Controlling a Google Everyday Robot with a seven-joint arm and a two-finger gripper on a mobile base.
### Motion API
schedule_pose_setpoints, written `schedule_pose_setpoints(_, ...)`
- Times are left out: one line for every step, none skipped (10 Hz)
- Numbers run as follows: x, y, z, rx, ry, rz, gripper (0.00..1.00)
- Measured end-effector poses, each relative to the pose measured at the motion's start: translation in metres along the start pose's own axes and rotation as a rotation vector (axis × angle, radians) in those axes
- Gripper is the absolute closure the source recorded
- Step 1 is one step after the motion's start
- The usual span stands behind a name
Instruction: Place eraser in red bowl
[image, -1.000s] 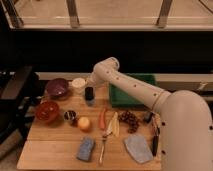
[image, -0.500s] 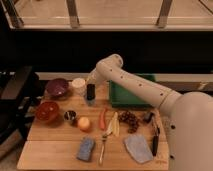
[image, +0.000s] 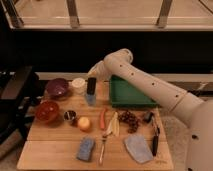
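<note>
The eraser (image: 91, 86), a small black upright block, is at the back of the wooden table (image: 55, 150), between a white cup (image: 78, 85) and a green tray (image: 130, 94). My gripper (image: 92, 79) comes in from the right and sits at the top of the eraser, shut on it, holding it well above the table. The red bowl (image: 47, 111) sits at the table's left edge, down and left of the gripper, apart from it.
A purple bowl (image: 57, 88) is behind the red bowl. A small metal cup (image: 70, 117), an orange fruit (image: 84, 123), a carrot (image: 103, 118), a banana (image: 114, 124), grapes (image: 129, 118), a blue-grey sponge (image: 86, 149), a grey cloth (image: 137, 148) and a black-handled tool (image: 155, 141) lie in front.
The arm has shifted a little and the eraser sits slightly higher in the view than before. The other objects have not moved.
</note>
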Motion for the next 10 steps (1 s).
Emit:
schedule_pose_setpoints(0.000,-0.008,-0.006,0.033,0.002,-0.005,1.00)
schedule_pose_setpoints(-0.002,-0.017,-0.010,0.070,-0.002,-0.013,1.00)
schedule_pose_setpoints(-0.008,-0.031,-0.009,0.115,-0.014,-0.026,1.00)
schedule_pose_setpoints(-0.014,-0.043,-0.006,0.146,-0.031,-0.041,1.00)
schedule_pose_setpoints(-0.021,-0.054,-0.001,0.174,-0.050,-0.057,1.00)
schedule_pose_setpoints(-0.030,-0.067,0.006,0.207,-0.075,-0.075,1.00)
schedule_pose_setpoints(-0.039,-0.079,0.013,0.235,-0.100,-0.092,1.00)
schedule_pose_setpoints(-0.047,-0.089,0.020,0.256,-0.123,-0.106,1.00)
schedule_pose_setpoints(-0.059,-0.103,0.029,0.286,-0.159,-0.123,1.00)
schedule_pose_setpoints(-0.072,-0.112,0.036,0.308,-0.191,-0.134,1.00)
